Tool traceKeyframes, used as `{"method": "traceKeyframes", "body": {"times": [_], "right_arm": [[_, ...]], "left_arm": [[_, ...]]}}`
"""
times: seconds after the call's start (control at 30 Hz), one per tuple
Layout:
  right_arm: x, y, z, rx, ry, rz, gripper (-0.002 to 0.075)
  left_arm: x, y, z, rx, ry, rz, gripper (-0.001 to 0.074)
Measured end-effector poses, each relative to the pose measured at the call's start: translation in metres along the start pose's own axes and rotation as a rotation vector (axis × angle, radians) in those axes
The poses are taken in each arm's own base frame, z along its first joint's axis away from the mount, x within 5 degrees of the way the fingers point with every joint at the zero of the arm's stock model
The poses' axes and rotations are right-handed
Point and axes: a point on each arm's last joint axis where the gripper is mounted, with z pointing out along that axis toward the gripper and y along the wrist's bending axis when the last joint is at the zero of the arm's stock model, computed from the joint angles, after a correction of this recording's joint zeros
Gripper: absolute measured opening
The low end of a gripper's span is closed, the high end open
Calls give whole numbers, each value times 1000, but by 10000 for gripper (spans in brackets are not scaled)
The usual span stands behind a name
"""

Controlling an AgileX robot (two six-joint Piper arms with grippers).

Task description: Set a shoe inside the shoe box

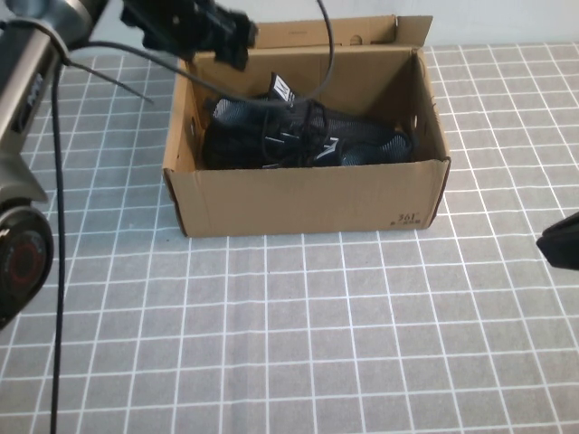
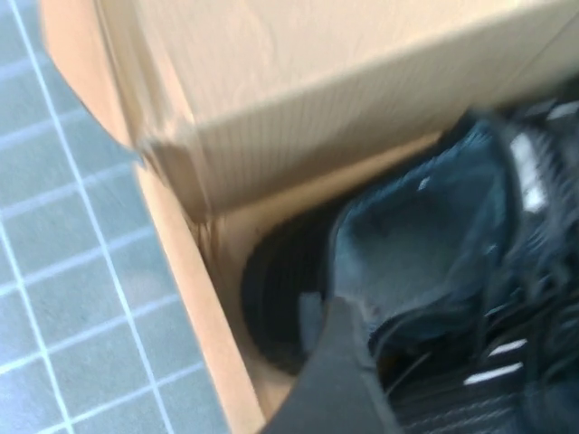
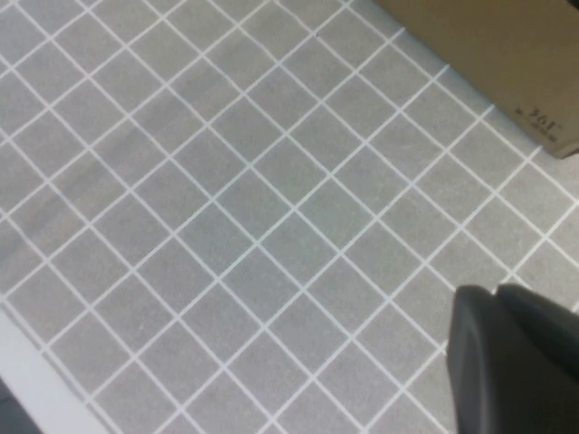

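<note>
The left gripper [image 1: 237, 38] hangs over the far-left corner of the shoe box [image 1: 308, 194], its jaws apart and empty; the shoe [image 1: 303, 136] lies inside, soft knit, light, floppy up top, best taken at the firmer heel collar; the right gripper [image 1: 561, 244] sits closed, near the box's right.

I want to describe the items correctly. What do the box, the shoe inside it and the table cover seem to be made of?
Shoe box: brown corrugated cardboard, matte; fluted cut edges show at the rim.
Shoe: black, seemingly knit fabric with laces, dull; the sole in the left wrist view looks like ribbed rubber.
Table cover: grey with a white grid, matte; possibly cloth or vinyl.
Left pincer hangs over the box's rear left corner; right pincer hovers off to the box's right.
</note>
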Motion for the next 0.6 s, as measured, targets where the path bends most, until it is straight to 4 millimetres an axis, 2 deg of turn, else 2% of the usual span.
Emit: {"method": "traceKeyframes", "body": {"times": [0.07, 0.13, 0.27, 0.33, 0.43, 0.6], "right_arm": [[2, 2, -4, -1, 0, -3, -16], [4, 4, -10, 2, -16, -2, -16], [10, 10, -28, 13, -72, 21, -16], [14, 13, -38, 15, -96, 52, -16], [22, 18, -50, 11, -109, 92, -16], [38, 28, -69, -3, -115, 121, -16]], "left_arm": [[-6, -1, -14, 0, -30, -10, 484], [-9, -2, -27, 11, -53, -30, 416], [-13, -7, -50, 49, -90, -47, 150], [-14, -10, -63, 74, -114, -32, 64], [-18, -15, -91, 110, -169, -11, 20], [-14, -27, -156, 133, -262, 47, 4]]}}
